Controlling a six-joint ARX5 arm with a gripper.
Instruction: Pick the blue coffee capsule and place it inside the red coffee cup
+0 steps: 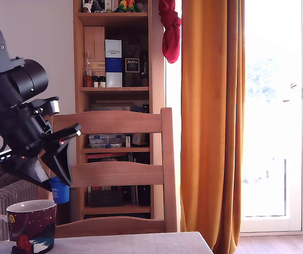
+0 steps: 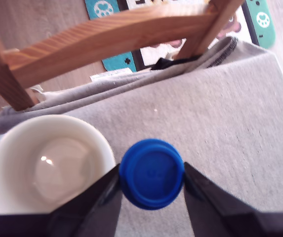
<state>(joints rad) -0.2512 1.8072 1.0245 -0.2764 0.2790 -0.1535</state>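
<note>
Above the tabletop (image 2: 220, 118), the tool (image 2: 151, 183) grips the blue coffee capsule (image 2: 151, 173) just beside the red coffee cup (image 2: 41, 163); centre it over the cup's mouth before releasing.

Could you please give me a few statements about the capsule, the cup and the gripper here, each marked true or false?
1. The gripper holds the blue coffee capsule between its fingers. True.
2. The capsule lies inside the red coffee cup. False: it is held in the air, above the cup and beside its rim.
3. The cup's inside is white and empty. True.
4. The cup lies tipped on its side. False: it stands upright on the table.
</note>
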